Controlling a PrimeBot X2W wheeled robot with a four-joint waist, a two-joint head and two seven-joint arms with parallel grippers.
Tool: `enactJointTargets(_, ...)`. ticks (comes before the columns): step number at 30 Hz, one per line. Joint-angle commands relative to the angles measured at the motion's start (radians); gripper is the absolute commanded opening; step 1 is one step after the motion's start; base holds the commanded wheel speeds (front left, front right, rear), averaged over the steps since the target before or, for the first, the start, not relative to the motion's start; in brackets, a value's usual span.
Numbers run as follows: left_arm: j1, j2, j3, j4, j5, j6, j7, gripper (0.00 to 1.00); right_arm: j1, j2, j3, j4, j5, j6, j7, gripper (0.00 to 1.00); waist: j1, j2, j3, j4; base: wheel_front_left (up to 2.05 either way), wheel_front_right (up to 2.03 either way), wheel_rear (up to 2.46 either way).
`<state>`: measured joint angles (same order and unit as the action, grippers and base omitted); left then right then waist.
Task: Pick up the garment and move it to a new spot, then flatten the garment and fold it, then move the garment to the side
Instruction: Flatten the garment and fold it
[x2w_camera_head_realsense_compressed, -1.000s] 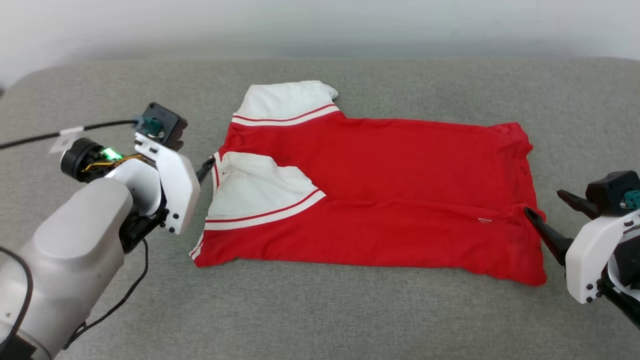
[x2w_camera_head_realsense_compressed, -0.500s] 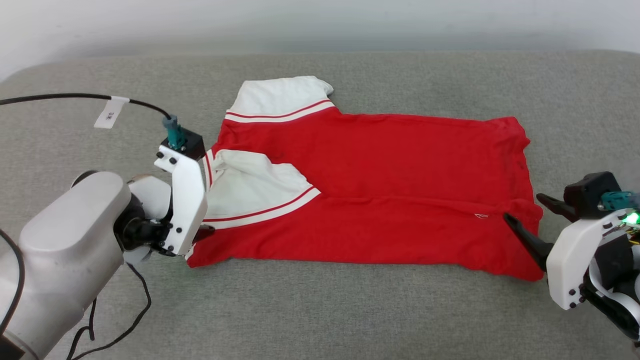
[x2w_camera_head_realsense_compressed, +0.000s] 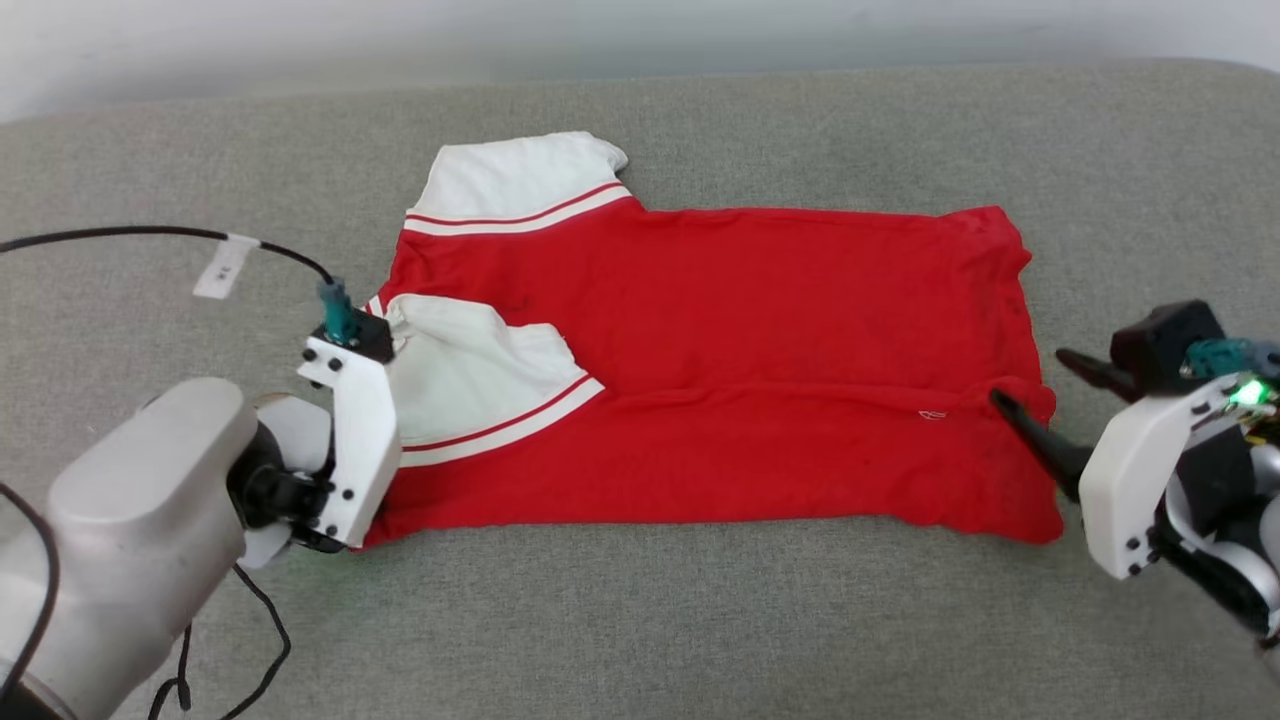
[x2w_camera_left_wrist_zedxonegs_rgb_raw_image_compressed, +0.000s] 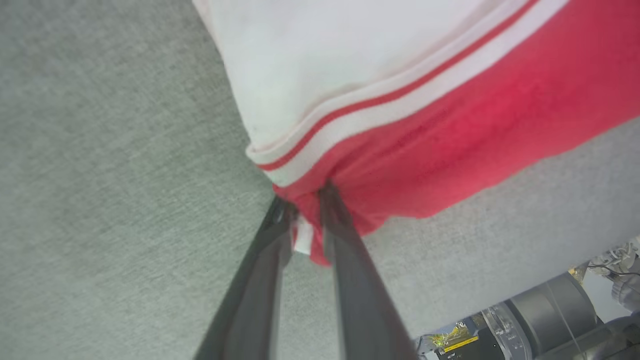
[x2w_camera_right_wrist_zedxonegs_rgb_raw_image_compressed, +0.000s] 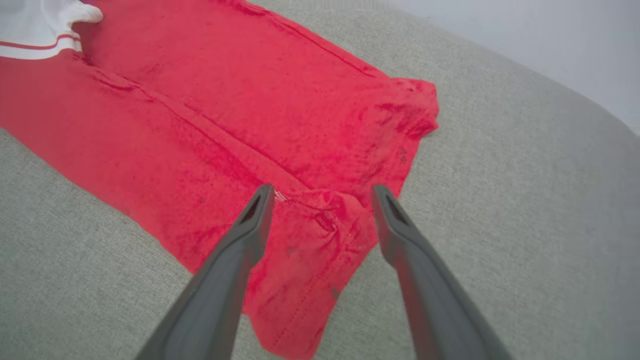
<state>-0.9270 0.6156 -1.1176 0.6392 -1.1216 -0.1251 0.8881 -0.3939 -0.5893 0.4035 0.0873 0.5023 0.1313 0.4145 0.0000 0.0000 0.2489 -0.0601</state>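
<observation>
The garment (x2w_camera_head_realsense_compressed: 760, 370), red with white sleeves and striped trim, lies folded lengthwise on the grey cushion; no lettering shows. Its near left corner (x2w_camera_left_wrist_zedxonegs_rgb_raw_image_compressed: 345, 200) is pinched between my left gripper (x2w_camera_left_wrist_zedxonegs_rgb_raw_image_compressed: 304, 200), which is shut on the red cloth and a bit of white trim. In the head view that gripper's fingers are hidden behind the white wrist housing (x2w_camera_head_realsense_compressed: 352, 450). My right gripper (x2w_camera_head_realsense_compressed: 1032, 378) is open at the garment's right hem. Its two fingers straddle a rumpled hem corner (x2w_camera_right_wrist_zedxonegs_rgb_raw_image_compressed: 325, 220), one fingertip (x2w_camera_right_wrist_zedxonegs_rgb_raw_image_compressed: 262, 197) over the cloth, the other beside its edge.
The grey upholstered surface (x2w_camera_head_realsense_compressed: 640, 620) stretches wide in front of and behind the garment, with a pale wall (x2w_camera_head_realsense_compressed: 640, 40) beyond it. A black cable with a white tag (x2w_camera_head_realsense_compressed: 222, 266) loops over the cushion at the left. The robot's base (x2w_camera_left_wrist_zedxonegs_rgb_raw_image_compressed: 545, 320) shows past the cushion's edge.
My left gripper went from the collar side down to the near left corner and shut on it. The right gripper edged in over the hem. The head camera shifted.
</observation>
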Motion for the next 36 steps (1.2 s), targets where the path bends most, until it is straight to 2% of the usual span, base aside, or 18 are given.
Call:
enactJointTargets(1,0.051,-0.014,-0.029,0.002,0.006,-0.003,-0.004,0.0,-0.035,-0.02,0.003,0.001,-0.004,-0.001,0.005,1.0,0.0,0.0,-0.02,0.004,0.0,0.0,0.0)
enactJointTargets(2,0.02,-0.001,-0.037,-0.027,0.012,-0.005,-0.021,0.0,-0.075,-0.068,0.029,-0.01,0.009,-0.001,0.044,1.0,0.0,0.0,-0.049,0.014,0.0,0.0,0.0)
enactJointTargets(5,-0.005,0.014,-0.043,-0.075,0.004,-0.004,-0.04,0.0,-0.115,-0.138,0.074,-0.028,0.043,-0.001,0.126,1.0,0.0,0.0,-0.074,0.024,0.0,0.0,0.0)
enactJointTargets(9,-0.026,0.04,-0.072,-0.144,0.012,-0.004,-0.055,0.0,-0.169,-0.236,0.152,-0.045,0.115,-0.001,0.289,1.0,0.0,0.0,-0.09,0.036,0.0,0.0,0.0)
enactJointTargets(14,-0.047,0.052,-0.093,-0.187,0.009,-0.005,-0.071,0.0,-0.203,-0.294,0.214,0.003,0.228,-0.001,0.477,1.0,0.0,0.0,-0.082,0.051,0.0,0.0,0.0)
enactJointTargets(17,-0.049,0.052,-0.098,-0.195,0.008,-0.005,-0.076,0.0,-0.21,-0.278,0.21,0.044,0.266,-0.001,0.517,1.0,0.0,0.0,-0.072,0.056,0.0,0.0,0.0)
enactJointTargets(21,-0.067,0.048,-0.108,-0.208,0.015,-0.005,-0.089,0.0,-0.191,-0.219,0.2,0.135,0.298,-0.001,0.535,1.0,0.0,0.0,-0.046,0.07,0.0,0.0,0.0)
enactJointTargets(31,-0.091,0.051,-0.128,-0.229,0.022,-0.005,-0.11,0.0,-0.087,-0.032,0.22,0.33,0.309,-0.001,0.41,1.0,0.0,0.0,0.024,0.092,0.0,0.0,0.0)
enactJointTargets(34,-0.085,0.055,-0.134,-0.227,0.019,-0.005,-0.117,0.0,-0.075,-0.006,0.251,0.359,0.321,-0.001,0.38,1.0,0.0,0.0,0.035,0.091,0.0,0.0,0.0)
enactJointTargets(35,-0.081,0.057,-0.136,-0.225,0.019,-0.005,-0.117,0.0,-0.082,-0.005,0.255,0.363,0.325,-0.001,0.363,0.19,0.0,0.0,0.037,0.089,0.0,0.0,0.0)
enactJointTargets(36,-0.077,0.058,-0.138,-0.223,0.017,-0.005,-0.118,0.0,-0.091,-0.006,0.257,0.366,0.332,-0.001,0.351,0.0,0.0,0.0,0.036,0.088,0.0,0.0,0.0)
